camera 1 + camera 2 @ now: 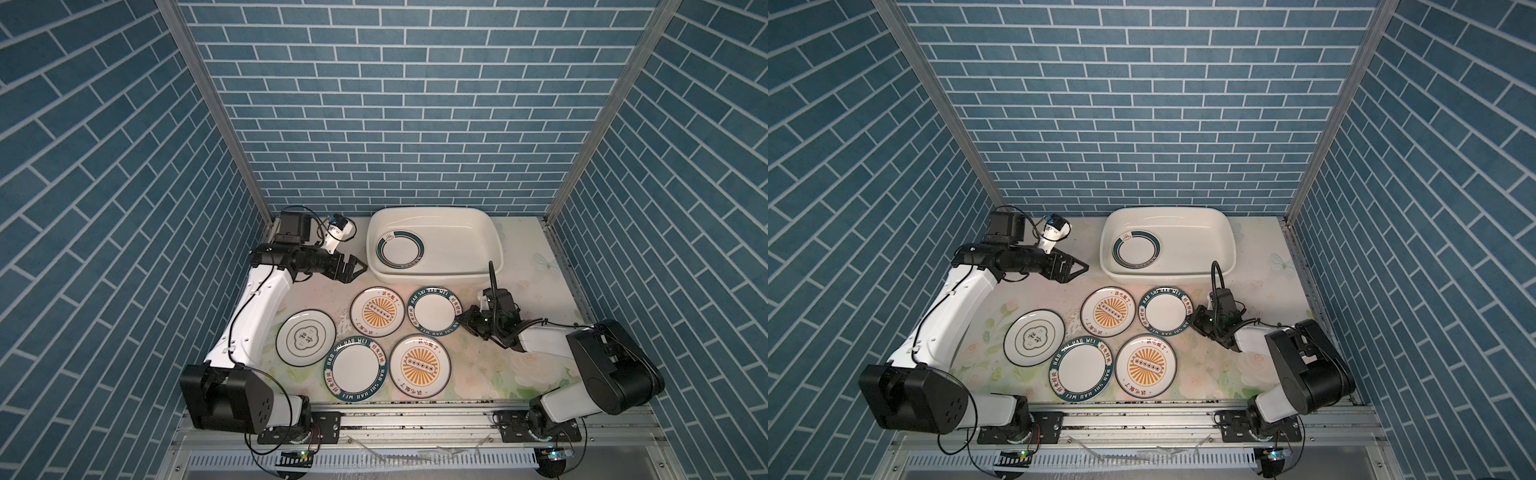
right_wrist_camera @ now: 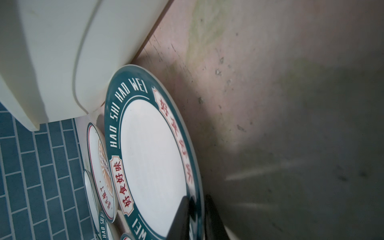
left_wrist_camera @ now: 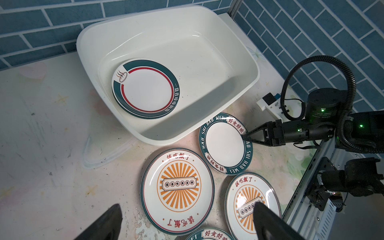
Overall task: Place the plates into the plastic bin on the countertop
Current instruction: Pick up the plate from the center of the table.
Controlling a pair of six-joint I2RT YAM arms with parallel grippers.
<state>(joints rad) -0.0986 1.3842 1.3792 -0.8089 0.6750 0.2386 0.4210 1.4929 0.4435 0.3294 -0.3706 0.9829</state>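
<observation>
The right gripper (image 3: pixel 244 136), brought in from 4 o'clock across the countertop (image 1: pixel 478 374), is shown narrowed to a pinch on the rim of the far lettered plate (image 1: pixel 433 309). In the right wrist view one finger is seen above the teal band and one below it. That plate is gripped at about its own 4 o'clock edge and is seen lying near the middle of the countertop, just outside the plastic bin (image 1: pixel 436 280). Farther back, at 10 o'clock, the left gripper (image 1: pixel 357 270) is held above the surface with its fingers spread wide and nothing between them. Five plates are counted on the countertop. Nearest are the near lettered plate (image 1: pixel 356 369) at 7 o'clock and the near sunburst plate (image 1: pixel 419 365) at 6 o'clock. Then come the cloud-emblem plate (image 1: pixel 305 337) at 8 o'clock and the far sunburst plate (image 1: pixel 377 312), set just beside the gripped plate. One bin is placed at 12 o'clock against the far wall. A ringed plate (image 3: pixel 145 87) is seen in it, toward its 9 o'clock end, with a second rim showing beneath.
</observation>
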